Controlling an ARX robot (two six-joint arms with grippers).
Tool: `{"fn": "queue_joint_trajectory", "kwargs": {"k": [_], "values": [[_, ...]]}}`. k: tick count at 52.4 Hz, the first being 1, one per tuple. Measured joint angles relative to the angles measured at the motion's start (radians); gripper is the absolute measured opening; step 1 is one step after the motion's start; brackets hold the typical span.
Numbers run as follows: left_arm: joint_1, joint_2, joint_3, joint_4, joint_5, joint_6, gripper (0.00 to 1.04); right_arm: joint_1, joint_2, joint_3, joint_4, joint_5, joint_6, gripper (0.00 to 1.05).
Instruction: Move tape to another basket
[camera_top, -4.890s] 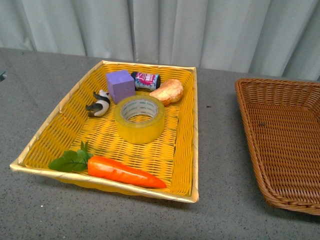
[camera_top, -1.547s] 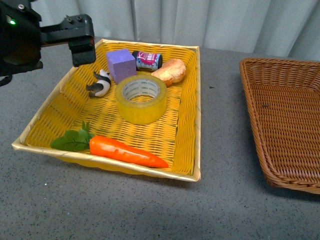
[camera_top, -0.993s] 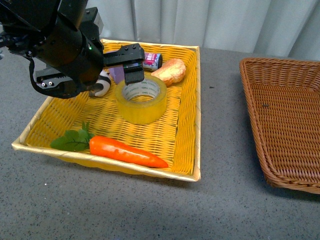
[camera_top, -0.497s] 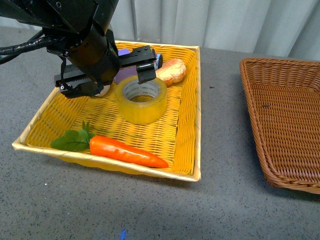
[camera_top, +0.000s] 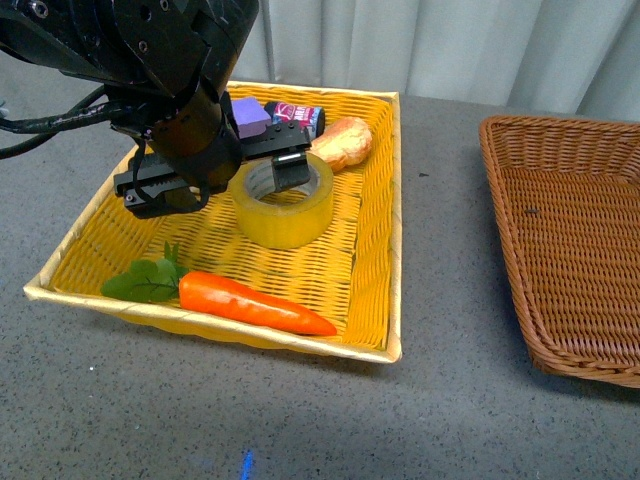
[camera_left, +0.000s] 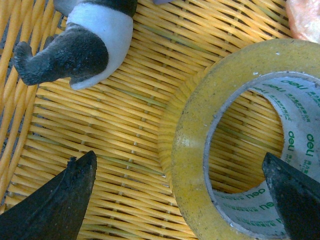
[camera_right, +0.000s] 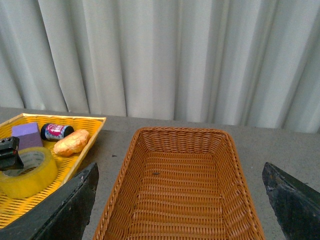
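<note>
Straddling the near wall of the tape (camera_top: 285, 215), the left end effector (camera_left: 180, 200) stands open: the left wrist view shows one fingertip (camera_left: 295, 200) down inside the white core and the other outside the roll over the yellow weave, with the tape's wall between them and neither pad touching it yet. The roll lies flat in the middle of the yellow tray (camera_top: 395, 200), hole upward, which is why a pinch across one wall suits it better than a span over the full ring. The panda figure (camera_left: 85, 40) sits just beside the outer finger; the purple block (camera_top: 248, 115), small bottle (camera_top: 295, 115) and bread piece (camera_top: 345, 142) crowd the far side, and the carrot (camera_top: 250, 305) lies near the front rim, well apart. The brown basket (camera_top: 560, 250) sits on the tabletop (camera_top: 450, 300) to the right, separate from the tray, with nothing in the part that shows. The right end effector (camera_right: 180, 200) hangs open and unloaded, facing that basket. Judgement: pre-grasp; closing on the wall comes next, with the panda the likeliest thing to get nudged.
</note>
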Motion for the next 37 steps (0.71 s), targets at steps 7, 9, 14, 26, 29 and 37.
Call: {"fn": "queue_joint_trajectory", "kwargs": {"k": [7,9,14,26,29,37], "values": [[0.0,0.007,0.005,-0.009,-0.002,-0.001,0.84,0.0,0.0,0.0,0.0,0.0,0.0,0.96],[0.0,0.01,0.006,-0.009,0.0,-0.001,0.79,0.0,0.0,0.0,0.0,0.0,0.0,0.96],[0.0,0.015,0.006,-0.007,0.002,0.001,0.67,0.0,0.0,0.0,0.0,0.0,0.0,0.96],[-0.003,0.02,0.02,-0.013,0.0,-0.007,0.29,0.0,0.0,0.0,0.0,0.0,0.0,0.96],[-0.003,0.02,0.023,-0.015,0.001,-0.001,0.19,0.0,0.0,0.0,0.0,0.0,0.0,0.96],[-0.003,0.02,0.027,-0.021,0.001,-0.008,0.17,0.0,0.0,0.0,0.0,0.0,0.0,0.96]]}}
